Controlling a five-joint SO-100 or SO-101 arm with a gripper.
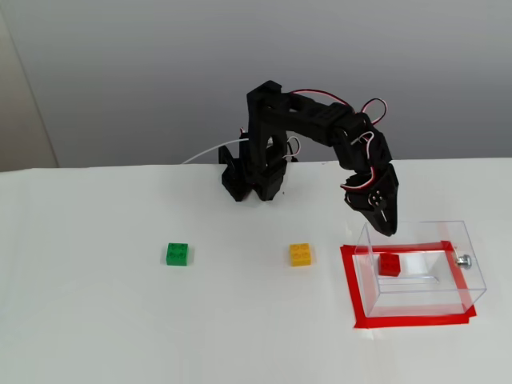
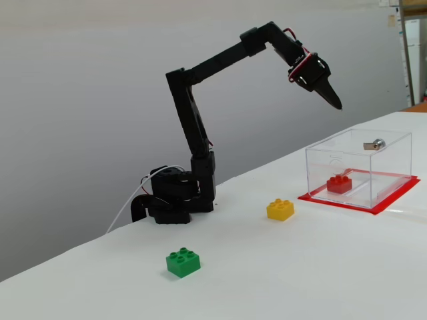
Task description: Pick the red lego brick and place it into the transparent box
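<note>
Your gripper (image 2: 337,104) is closed and empty, hanging above the transparent box (image 1: 472,272). The red lego brick (image 1: 390,265) lies inside the box, at six o'clock from the gripper in a fixed view.

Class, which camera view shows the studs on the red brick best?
The lower side-on fixed view: the red brick shows its studs in profile through the clear box. The higher fixed view shows the brick only as a red square.

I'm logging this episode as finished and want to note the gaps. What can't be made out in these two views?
- Transparent box: whether it has a lid; the clear walls hide that.
- Red lego brick: its studs blur in the higher fixed view.
</note>
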